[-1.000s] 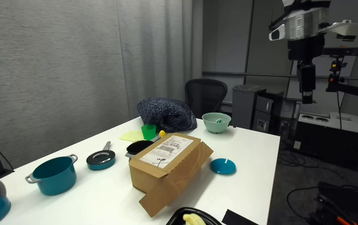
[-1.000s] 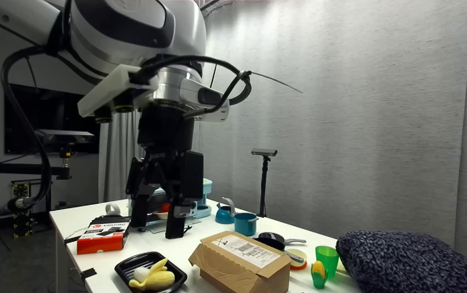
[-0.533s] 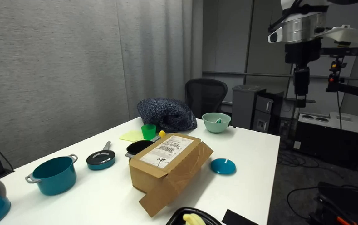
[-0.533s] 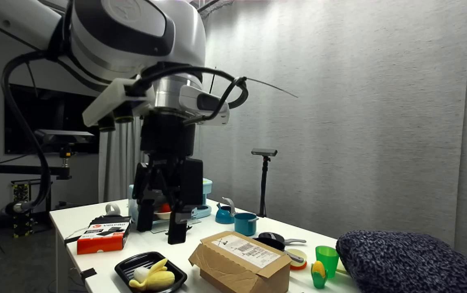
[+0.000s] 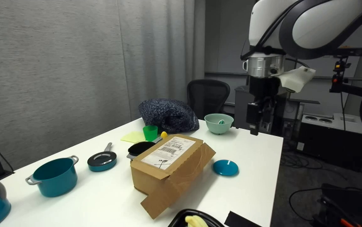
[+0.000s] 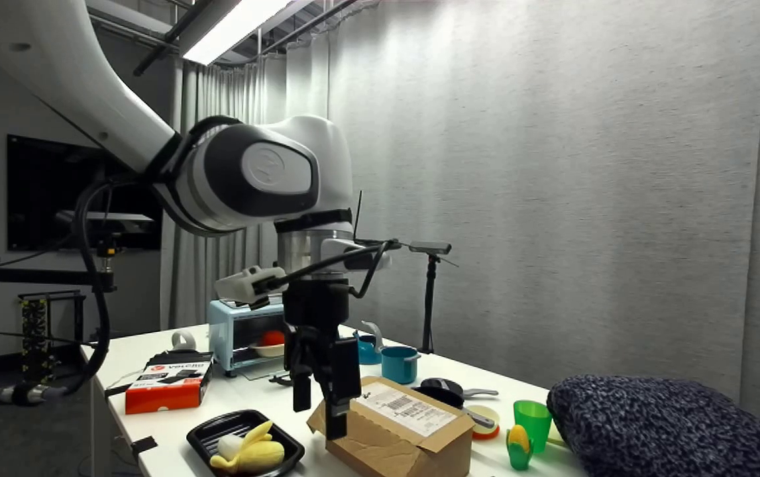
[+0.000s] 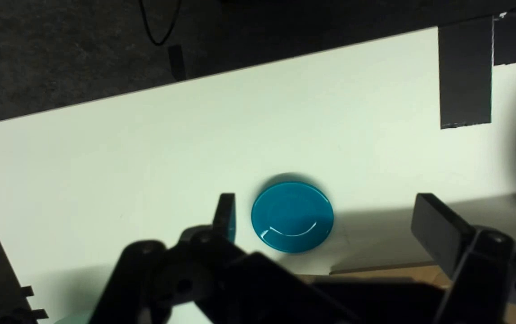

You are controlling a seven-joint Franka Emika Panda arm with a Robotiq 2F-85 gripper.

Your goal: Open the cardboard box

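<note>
The cardboard box (image 5: 171, 157) stands on the white table, with a white printed label on its top; it also shows in an exterior view (image 6: 393, 427). The labelled top lies down over the box, and a side flap (image 5: 187, 176) sticks outward and slants down toward the table. In the wrist view only a strip of the box (image 7: 397, 273) shows at the bottom, mostly hidden by the gripper. My gripper (image 7: 327, 213) is open and empty, fingers pointing down. In both exterior views the gripper (image 5: 259, 127) (image 6: 319, 412) hangs above the table beside the box, apart from it.
A teal lid (image 5: 226, 167) lies beside the flap, under the gripper in the wrist view (image 7: 292, 217). A black tray (image 6: 204, 445) with a yellow toy, a green bowl (image 5: 218, 123), a teal pot (image 5: 56, 178), a pan (image 5: 102, 161) and a dark cushion (image 5: 168, 115) surround the box.
The arm has come down and moved closer to the box, with the gripper turned somewhat. The gripper stays open. The box and its flaps have not moved.
</note>
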